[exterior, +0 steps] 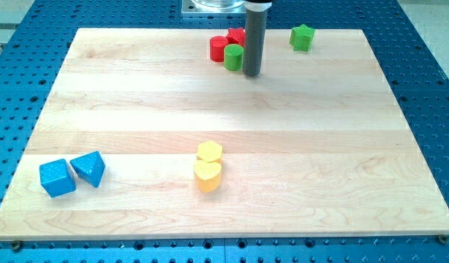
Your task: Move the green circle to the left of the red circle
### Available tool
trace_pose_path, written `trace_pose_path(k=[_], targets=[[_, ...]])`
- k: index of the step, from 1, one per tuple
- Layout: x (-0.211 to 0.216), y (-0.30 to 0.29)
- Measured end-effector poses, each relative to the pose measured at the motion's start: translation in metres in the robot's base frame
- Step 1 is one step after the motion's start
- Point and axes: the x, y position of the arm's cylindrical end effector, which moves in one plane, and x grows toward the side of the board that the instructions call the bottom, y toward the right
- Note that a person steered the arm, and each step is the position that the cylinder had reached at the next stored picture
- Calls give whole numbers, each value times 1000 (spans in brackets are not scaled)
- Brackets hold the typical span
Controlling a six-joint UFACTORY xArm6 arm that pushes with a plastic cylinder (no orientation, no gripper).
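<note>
The green circle point(233, 57) stands near the view's top, touching the red circle point(219, 48) on that block's lower right. A second red block point(236, 35), shape unclear, sits just behind them, partly hidden by the rod. My tip point(252, 74) rests on the board right beside the green circle, on its right, with little or no gap.
A green star point(302, 37) sits at the view's top right. A yellow hexagon point(209, 152) and a yellow heart point(207, 176) touch each other at lower centre. A blue cube point(57, 177) and a blue triangle point(88, 169) lie at lower left. The wooden board point(341, 168) lies on a blue perforated table.
</note>
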Motion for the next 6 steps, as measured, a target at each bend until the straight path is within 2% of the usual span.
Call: trace_pose_path(k=[1,3,4,5,6], targets=[[-24,-11],[-20,-144],[13,-171],[8,-173],[-37,-194]])
